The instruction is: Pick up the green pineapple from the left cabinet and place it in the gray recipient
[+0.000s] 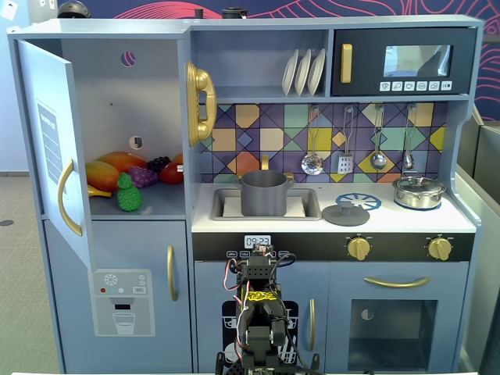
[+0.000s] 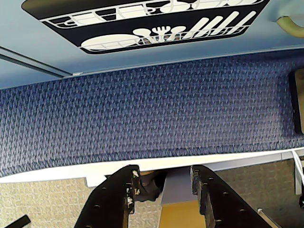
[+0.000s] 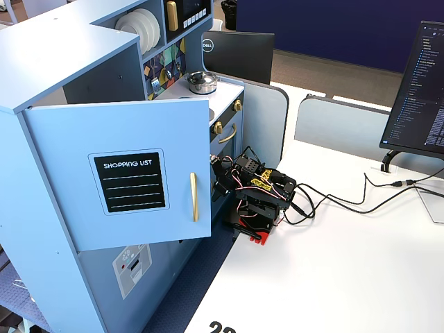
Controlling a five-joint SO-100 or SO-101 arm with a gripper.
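A pale blue toy kitchen fills a fixed view: the left cabinet (image 1: 117, 125) stands open, the green pineapple (image 1: 128, 194) on its shelf at the near edge, before other fruit; the gray recipient (image 1: 264, 193) sits in the sink to the right. In the wrist view, the gripper (image 2: 164, 187) hangs empty, its jaws narrowly apart above blue carpet (image 2: 152, 114). In another fixed view, the arm (image 3: 258, 194) sits folded by the kitchen.
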